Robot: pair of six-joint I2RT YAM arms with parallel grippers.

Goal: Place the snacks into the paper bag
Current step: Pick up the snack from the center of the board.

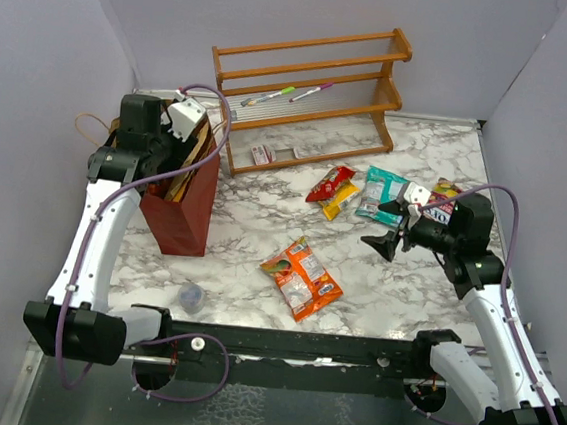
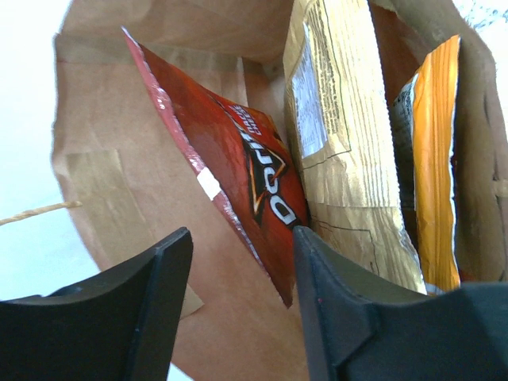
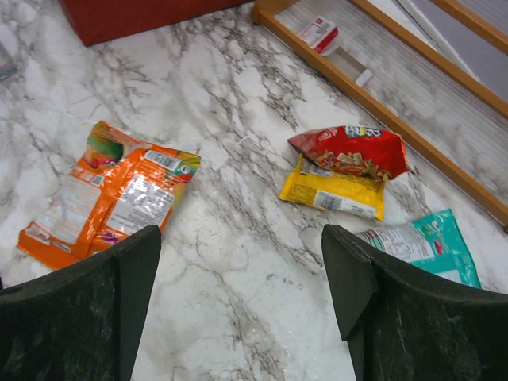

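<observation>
Half-hidden in the paper bag (image 1: 181, 215), three snacks (image 2: 246, 167); both jaws wide apart.

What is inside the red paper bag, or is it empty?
Not empty. The left wrist view looks into the paper bag and shows a red Doritos packet, a gold chip bag and an orange packet.
</observation>
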